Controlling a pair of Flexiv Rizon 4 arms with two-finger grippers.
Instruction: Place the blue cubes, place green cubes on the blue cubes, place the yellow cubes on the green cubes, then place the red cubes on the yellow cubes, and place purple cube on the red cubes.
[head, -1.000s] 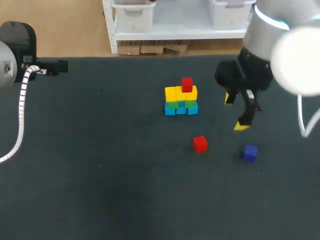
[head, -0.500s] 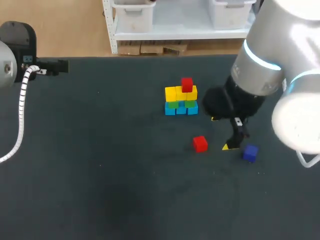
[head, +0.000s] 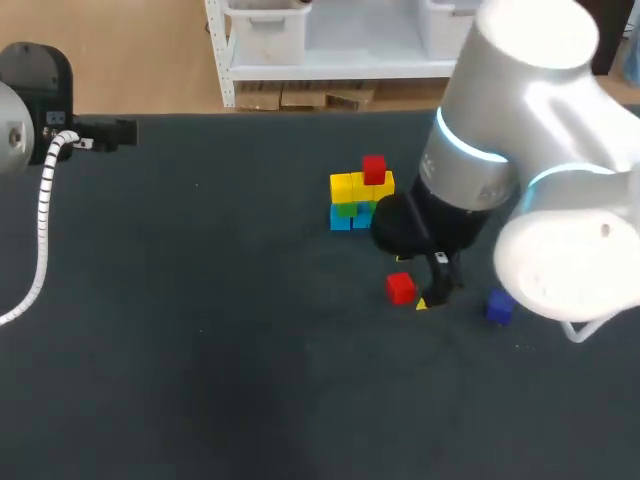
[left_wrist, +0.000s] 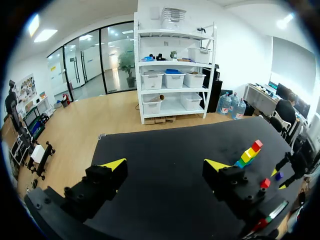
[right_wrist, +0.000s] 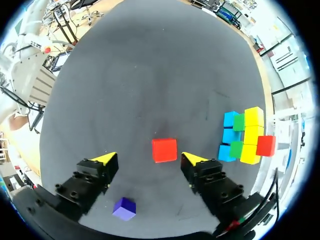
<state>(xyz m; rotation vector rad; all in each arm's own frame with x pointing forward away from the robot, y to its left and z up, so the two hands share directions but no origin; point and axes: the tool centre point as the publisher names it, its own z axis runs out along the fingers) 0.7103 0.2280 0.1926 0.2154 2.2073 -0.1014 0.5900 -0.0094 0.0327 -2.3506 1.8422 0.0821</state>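
1. The dark grey table mat (head: 200, 350) bears all the cubes.
2. The big white right arm (head: 500, 130) comes in from the right and bends down near the middle of the mat. In the wrist view its gripper (right_wrist: 148, 159) has the two yellow-tipped fingers wide apart and holds nothing.
3. The left arm (head: 30, 100) is at the far left edge of the mat, well apart from every cube. Its gripper (left_wrist: 165, 165) also has the fingers spread wide, with only bare mat between them.
4. The stack of small cubes (head: 362, 195) stands beyond the right gripper. It has blue cubes (head: 341, 220) in the lowest row, green cubes (head: 347, 209) on them, yellow cubes (head: 342, 187) on the green ones, and one red cube (head: 374, 169) on top. In the head view the right wrist hides the right lower part of the stack.
5. A loose red cube (right_wrist: 164, 150) lies flat on the mat, near the stack. In the right wrist view it is between the open fingers, nearer to one of them, and neither finger touches it.
6. The purple cube (head: 499, 307) lies alone on the mat, to the right of the loose red cube and just beside the right gripper.
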